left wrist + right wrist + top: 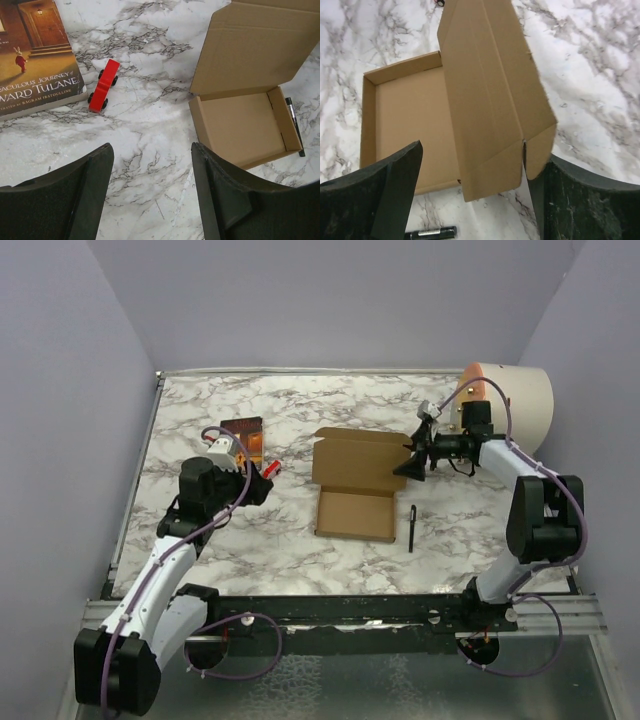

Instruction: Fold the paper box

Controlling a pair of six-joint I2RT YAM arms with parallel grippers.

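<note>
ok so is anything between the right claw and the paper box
nothing visible does. the right claw is open right at the raised lid of the paper box, which shows between its fingers in the wrist view. the black pen lies on the table beside the box, nearer the arms, out of the way.

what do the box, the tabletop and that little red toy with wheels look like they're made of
The paper box: plain brown cardboard with a matte finish, probably corrugated, since faint ribbing shows on its lid in the right wrist view. The tabletop: white with grey veins like marble, possibly only a printed surface. The red toy: smooth solid red with black wheels, probably plastic.
</note>
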